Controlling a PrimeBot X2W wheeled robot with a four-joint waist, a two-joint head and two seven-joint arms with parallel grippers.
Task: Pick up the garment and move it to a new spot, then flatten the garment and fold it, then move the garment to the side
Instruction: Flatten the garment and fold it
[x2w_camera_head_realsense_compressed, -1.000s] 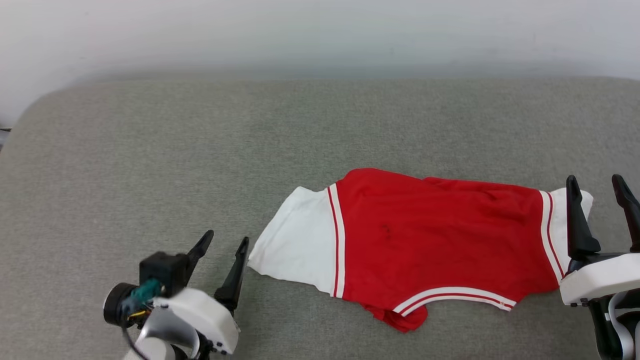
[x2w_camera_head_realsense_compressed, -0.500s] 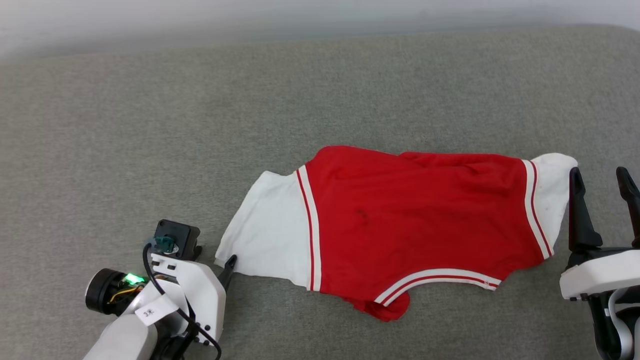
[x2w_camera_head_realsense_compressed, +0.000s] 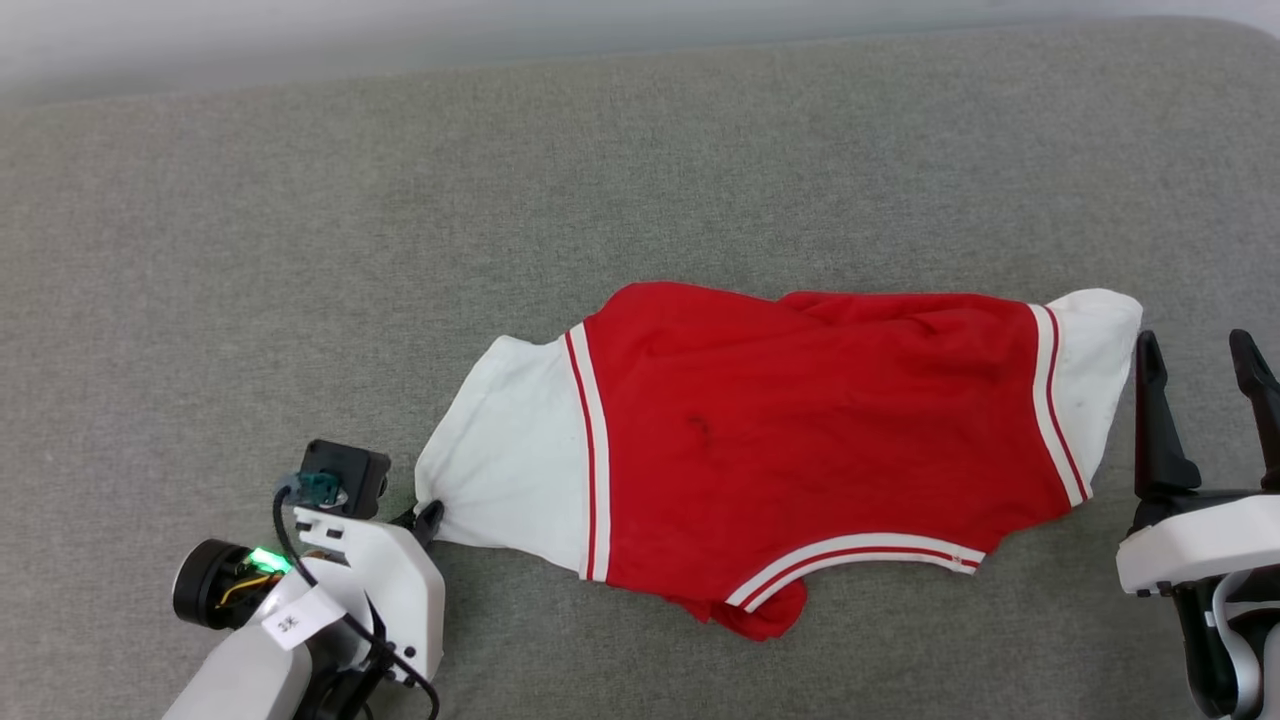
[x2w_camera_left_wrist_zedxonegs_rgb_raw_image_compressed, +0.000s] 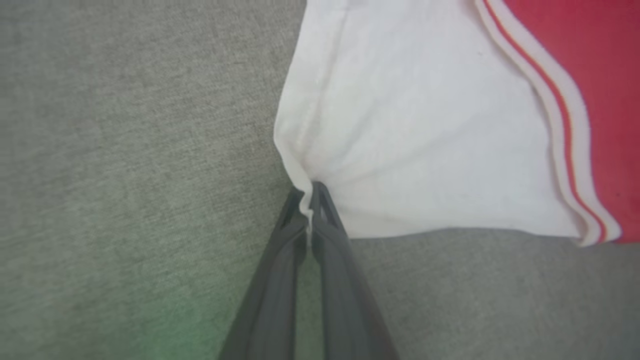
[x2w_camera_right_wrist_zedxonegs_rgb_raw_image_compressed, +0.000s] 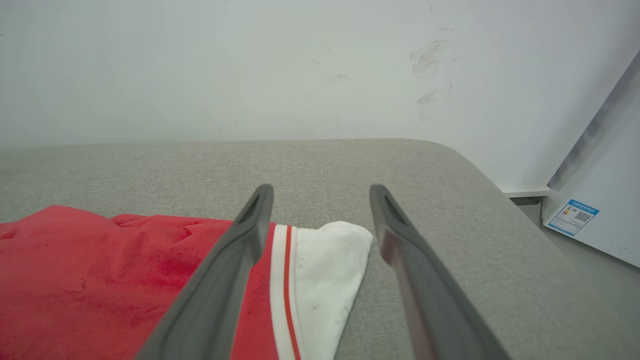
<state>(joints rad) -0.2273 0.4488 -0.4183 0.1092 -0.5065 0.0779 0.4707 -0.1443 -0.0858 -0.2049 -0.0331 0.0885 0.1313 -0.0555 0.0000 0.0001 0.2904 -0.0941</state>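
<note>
Two grippers sit at the near edge. The left gripper (x2w_camera_head_realsense_compressed: 430, 516) is pinched tight on a corner of the shirt (x2w_camera_head_realsense_compressed: 800, 450), at its white sleeve. The right gripper (x2w_camera_head_realsense_compressed: 1195, 345) stands spread wide and holds nothing, just beside the other sleeve. The shirt lies across the grey cushion (x2w_camera_head_realsense_compressed: 300, 250), striped neckline toward the robot. Beyond rises a pale wall (x2w_camera_right_wrist_zedxonegs_rgb_raw_image_compressed: 250, 65).

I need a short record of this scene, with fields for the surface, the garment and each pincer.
surface: grey cushion
garment: red shirt, white sleeves, lying spread out but wrinkled
left pincer: shut on the corner of the near white sleeve
right pincer: open, by the other sleeve, holding nothing
</note>
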